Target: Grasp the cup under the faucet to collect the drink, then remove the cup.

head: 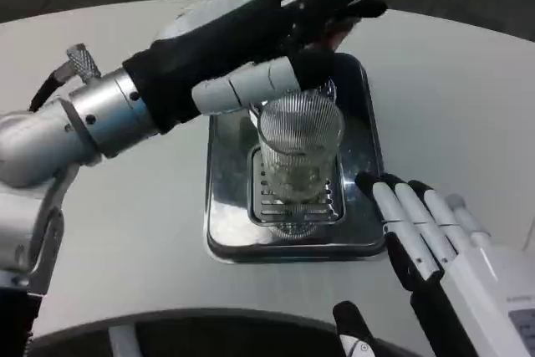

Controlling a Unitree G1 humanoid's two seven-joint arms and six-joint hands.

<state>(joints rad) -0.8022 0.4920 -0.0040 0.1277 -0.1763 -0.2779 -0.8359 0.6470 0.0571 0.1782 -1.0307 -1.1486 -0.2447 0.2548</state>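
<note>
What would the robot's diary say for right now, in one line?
cup: on grate of tray | left robot hand: above cup, at dispenser | right robot hand: open, beside tray

Left hand (276, 39) raised, right hand (426, 232) open-fingered

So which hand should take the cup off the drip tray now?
Probably the right hand: it lies open beside the ribbed glass cup, fingertips near the tray's edge, with a clear sideways approach. The left hand is up above the cup, seemingly at the dispenser.
</note>
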